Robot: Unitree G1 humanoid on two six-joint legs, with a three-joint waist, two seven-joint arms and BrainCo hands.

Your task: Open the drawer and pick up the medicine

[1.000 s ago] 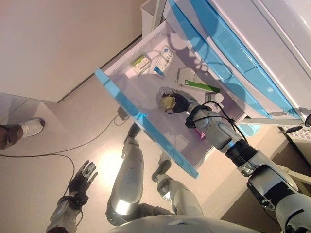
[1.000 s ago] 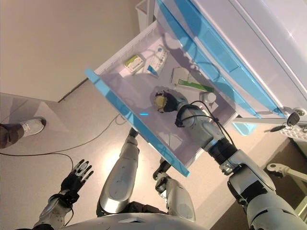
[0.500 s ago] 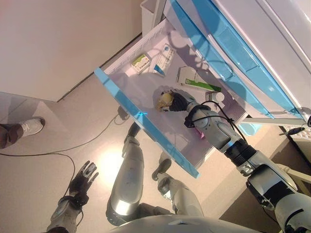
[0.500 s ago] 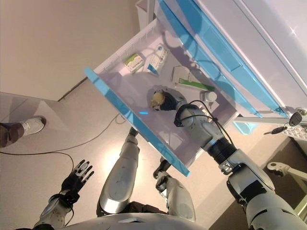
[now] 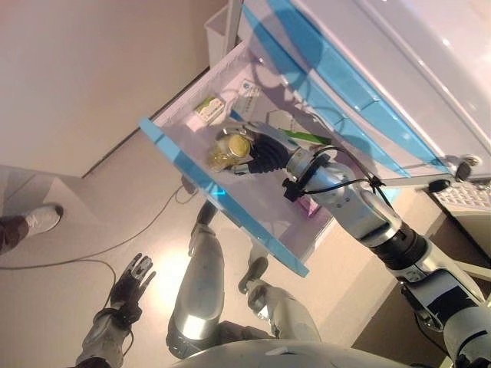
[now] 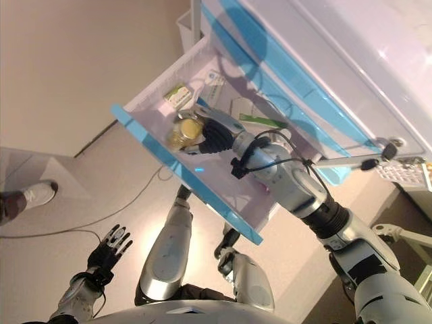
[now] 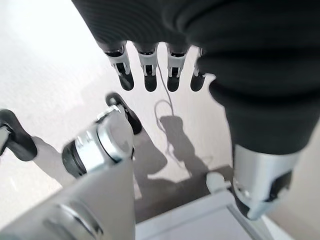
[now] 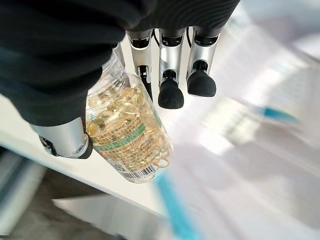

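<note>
A clear bottle of yellow capsules [image 5: 229, 150] [image 8: 131, 130] hangs above the open white drawer [image 5: 253, 203] with its blue front [image 5: 215, 195]. My right hand [image 5: 261, 154] [image 8: 170, 90] is shut on the bottle, thumb and fingers curled round it. Inside the drawer lie a small green-and-white box [image 5: 208, 108], a white-and-blue box [image 5: 247, 100], a long green-striped box [image 5: 295, 130] and something pink [image 5: 309, 205] under my forearm. My left hand [image 5: 132, 279] [image 7: 150, 70] hangs low over the floor with straight fingers, holding nothing.
Closed blue-fronted drawers [image 5: 337, 92] of the white cabinet sit above the open one. A person's shoe [image 5: 34, 221] rests on the floor at the left. A white basket with holes stands at the right edge. A wall [image 5: 84, 69] runs behind the floor.
My right hand has lifted the capsule bottle up off the drawer floor and toward the drawer's front. The view has shifted a little. My left hand has stayed where it was.
</note>
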